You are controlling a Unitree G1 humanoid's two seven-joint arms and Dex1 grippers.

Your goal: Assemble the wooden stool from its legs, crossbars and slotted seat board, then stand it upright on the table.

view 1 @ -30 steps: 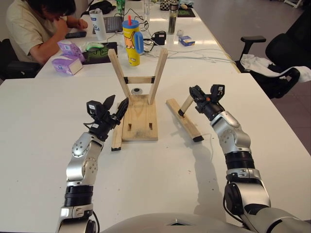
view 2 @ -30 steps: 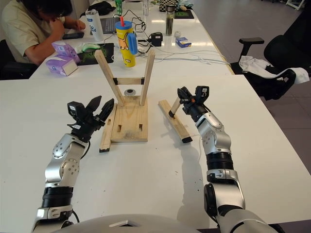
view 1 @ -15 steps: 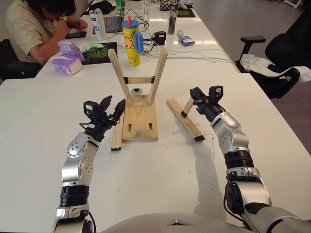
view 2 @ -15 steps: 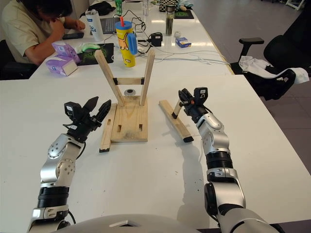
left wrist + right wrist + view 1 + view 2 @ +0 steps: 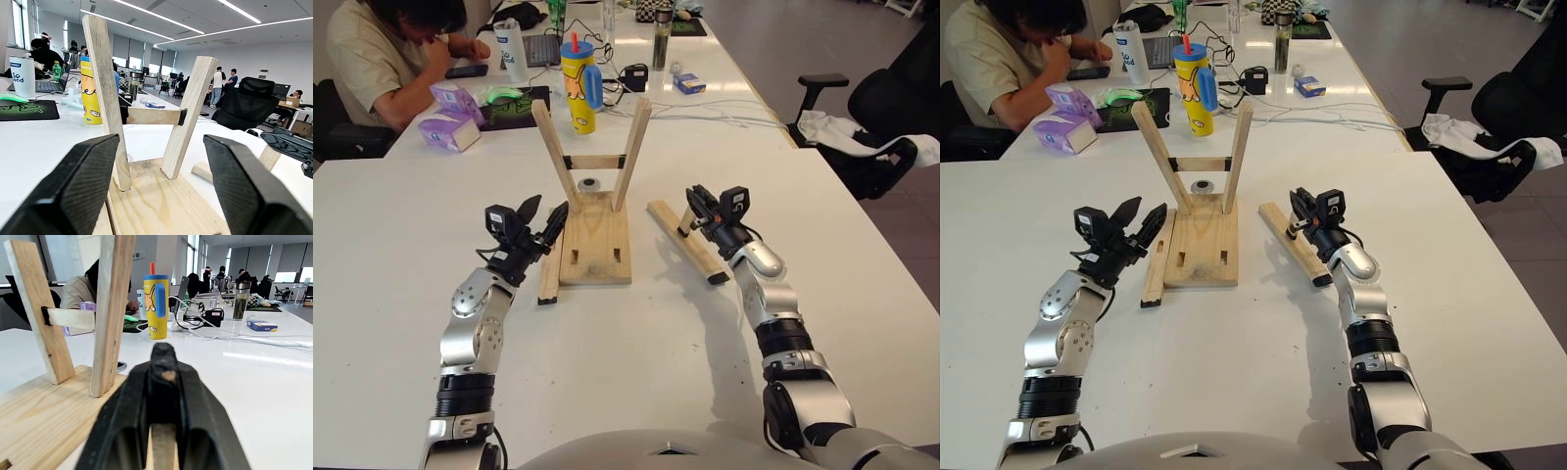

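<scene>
The slotted seat board (image 5: pixel 595 245) lies flat on the white table, with two legs (image 5: pixel 631 152) standing up from its far end, joined by a crossbar (image 5: pixel 595 161). A loose leg (image 5: pixel 548 276) lies along the board's left edge. My left gripper (image 5: pixel 540 217) hovers open just left of the board, its wide-apart fingers (image 5: pixel 83 191) framing the upright legs. To the right of the board a second leg piece (image 5: pixel 690 247) rests on the table. My right gripper (image 5: pixel 695 208) is shut on the short wooden piece (image 5: pixel 162 450) rising from it.
A yellow cup (image 5: pixel 578 80) and a small round object (image 5: pixel 588 182) sit behind the board. A purple box (image 5: pixel 450 122) and cables (image 5: pixel 724 103) lie on the far table. An office chair (image 5: pixel 886 108) stands at the right.
My right gripper has shifted left, closer to the seat board, still shut on the wooden piece. The left gripper has barely moved.
</scene>
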